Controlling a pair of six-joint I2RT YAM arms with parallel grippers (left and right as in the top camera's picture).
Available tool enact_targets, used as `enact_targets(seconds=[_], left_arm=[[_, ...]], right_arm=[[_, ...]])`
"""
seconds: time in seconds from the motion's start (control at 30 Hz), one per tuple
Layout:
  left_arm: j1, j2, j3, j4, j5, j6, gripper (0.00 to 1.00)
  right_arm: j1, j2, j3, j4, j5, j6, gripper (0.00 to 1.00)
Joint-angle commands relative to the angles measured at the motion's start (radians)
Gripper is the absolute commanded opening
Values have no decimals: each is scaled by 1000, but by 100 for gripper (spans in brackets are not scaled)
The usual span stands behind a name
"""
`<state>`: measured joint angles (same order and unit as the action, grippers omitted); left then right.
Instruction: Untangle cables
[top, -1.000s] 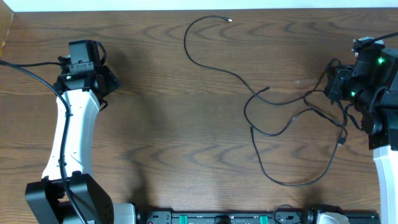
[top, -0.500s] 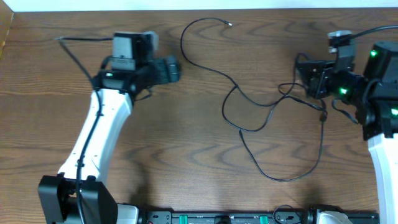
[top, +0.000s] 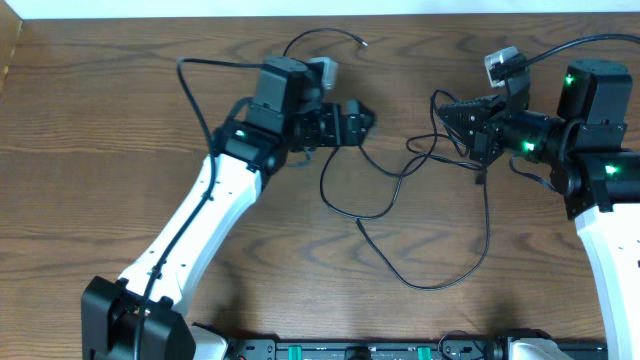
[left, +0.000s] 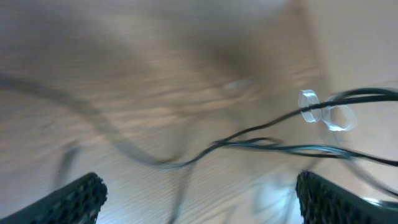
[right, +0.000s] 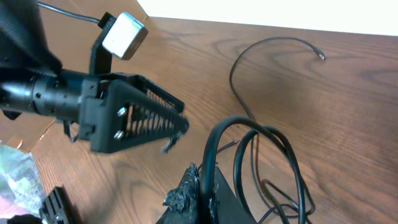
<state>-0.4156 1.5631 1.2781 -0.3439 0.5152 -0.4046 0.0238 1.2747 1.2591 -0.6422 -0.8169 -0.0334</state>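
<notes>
Untangling barely begun: cables knotted at centre-right, nothing separated.
Overhead: left gripper (top: 355, 122) spread wide and empty, just beside the black cables (top: 487, 215); right gripper (top: 447, 108) clenched, apparently on a strand at the tangle's upper right. Left wrist: fingers (left: 78, 196) wide apart, crossed strands between them, ungrasped. Right wrist: a loop rises from the pinched tips; all separating is left.

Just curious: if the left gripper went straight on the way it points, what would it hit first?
Probably the cables crossing ahead of the left gripper; the right gripper holding them lies beyond. Depth is hard to judge.
</notes>
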Motion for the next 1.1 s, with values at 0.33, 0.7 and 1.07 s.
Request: enact_targets(seconds=[0.33,0.7,1.07], left_arm=[[-127,-21,2,193,146,-90,97],[-126,-17,2,247,7,-146,97],[-179,3,2,338,-94,-204,97]], right_arm=[[3,3,2,107,-328,174,1],[3,3,2,201,-449,302,1],[20,-1,2,255,-555,345,1]])
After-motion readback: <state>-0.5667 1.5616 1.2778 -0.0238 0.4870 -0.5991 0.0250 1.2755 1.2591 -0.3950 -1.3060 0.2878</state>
